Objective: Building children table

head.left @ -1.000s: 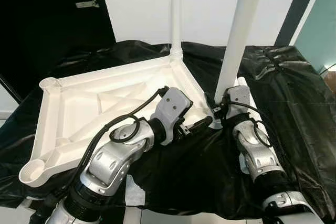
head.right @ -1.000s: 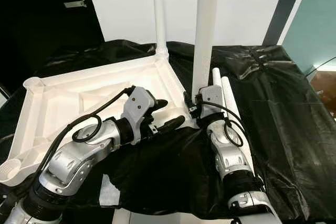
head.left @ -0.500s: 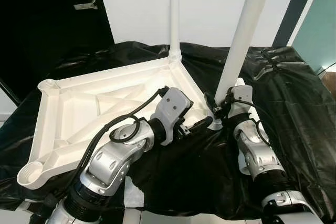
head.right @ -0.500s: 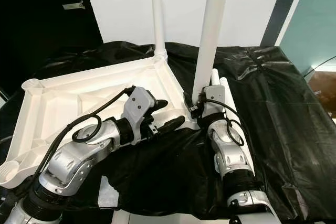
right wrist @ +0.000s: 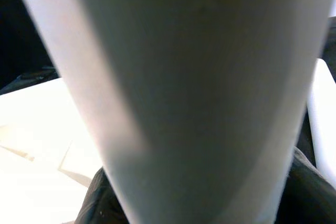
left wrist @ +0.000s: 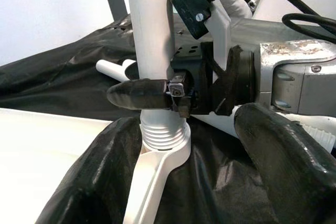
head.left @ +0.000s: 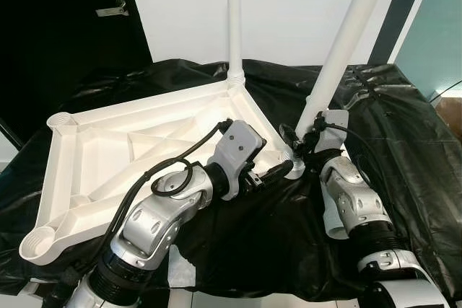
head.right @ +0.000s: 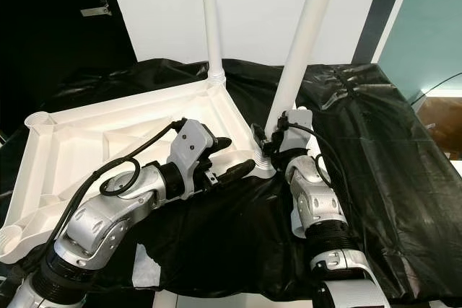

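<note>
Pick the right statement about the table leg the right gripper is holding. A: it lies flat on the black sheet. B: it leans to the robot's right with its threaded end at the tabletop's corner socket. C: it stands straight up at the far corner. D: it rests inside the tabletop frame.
B: the right gripper clamps the leg, which slants rightward, threads at the corner socket.

Head cameras look down; wrist cameras closely share the table leg (left wrist: 152, 30).
</note>
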Robot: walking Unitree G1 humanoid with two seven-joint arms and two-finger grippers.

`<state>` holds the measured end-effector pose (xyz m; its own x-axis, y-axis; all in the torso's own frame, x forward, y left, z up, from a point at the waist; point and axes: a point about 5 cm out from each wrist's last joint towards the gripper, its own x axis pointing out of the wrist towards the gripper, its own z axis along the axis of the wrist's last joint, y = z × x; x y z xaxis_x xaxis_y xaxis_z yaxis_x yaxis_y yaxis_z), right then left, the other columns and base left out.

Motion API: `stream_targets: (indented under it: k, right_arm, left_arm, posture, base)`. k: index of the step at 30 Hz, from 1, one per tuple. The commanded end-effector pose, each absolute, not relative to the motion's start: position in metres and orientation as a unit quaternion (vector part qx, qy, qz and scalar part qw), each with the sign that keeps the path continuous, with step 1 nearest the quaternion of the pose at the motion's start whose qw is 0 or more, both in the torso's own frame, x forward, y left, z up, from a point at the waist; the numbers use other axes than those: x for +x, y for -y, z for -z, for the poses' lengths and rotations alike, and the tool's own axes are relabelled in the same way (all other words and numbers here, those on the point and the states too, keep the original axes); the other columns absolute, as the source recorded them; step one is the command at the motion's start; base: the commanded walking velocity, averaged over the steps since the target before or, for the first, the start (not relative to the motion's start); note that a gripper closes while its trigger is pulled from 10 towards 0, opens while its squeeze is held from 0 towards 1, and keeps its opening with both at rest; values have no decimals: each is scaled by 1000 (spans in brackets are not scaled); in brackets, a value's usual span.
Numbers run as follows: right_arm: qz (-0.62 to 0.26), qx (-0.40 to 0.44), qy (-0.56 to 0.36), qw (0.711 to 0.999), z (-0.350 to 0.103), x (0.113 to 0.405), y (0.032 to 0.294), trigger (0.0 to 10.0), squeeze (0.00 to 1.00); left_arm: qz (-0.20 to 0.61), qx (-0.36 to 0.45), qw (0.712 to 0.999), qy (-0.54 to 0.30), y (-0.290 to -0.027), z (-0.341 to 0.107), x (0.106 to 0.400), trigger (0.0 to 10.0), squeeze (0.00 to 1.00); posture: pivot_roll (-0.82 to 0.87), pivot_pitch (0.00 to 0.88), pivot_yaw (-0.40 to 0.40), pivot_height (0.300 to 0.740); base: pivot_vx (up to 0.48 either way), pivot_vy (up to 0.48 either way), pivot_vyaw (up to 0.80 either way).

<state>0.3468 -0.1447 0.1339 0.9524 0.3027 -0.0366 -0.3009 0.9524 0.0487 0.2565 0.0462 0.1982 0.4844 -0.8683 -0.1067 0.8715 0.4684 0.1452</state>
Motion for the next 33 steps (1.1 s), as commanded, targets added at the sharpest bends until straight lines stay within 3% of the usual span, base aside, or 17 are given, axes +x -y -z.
stream_targets:
  k: [1, 12, 26, 33]
  right_arm:
    - [-148, 21, -137, 979, -86, 332, 146, 10000, 0]
    - [-183, -70, -117, 974, -79, 320, 136, 10000, 0]
    - [-178, -37, -113, 977, -74, 316, 140, 10000, 0]
    - [-178, -79, -100, 976, -73, 315, 142, 10000, 0]
  left_arm:
    - [515, 89, 852, -7, -48, -200, 255, 10000, 0]
    - [517, 84, 852, -7, -46, -200, 254, 10000, 0]
    - [520, 84, 850, -7, -45, -201, 253, 10000, 0]
    - [522, 84, 849, -7, -45, -201, 253, 10000, 0]
  posture:
    - [-19, 10, 25, 740]
    - [-22, 14, 26, 740]
    - [-24, 6, 32, 740]
    - [-24, 4, 32, 740]
  base:
    - [0, 0, 0]
    - [0, 0, 0]
    - [0, 0, 0]
    - [0, 0, 0]
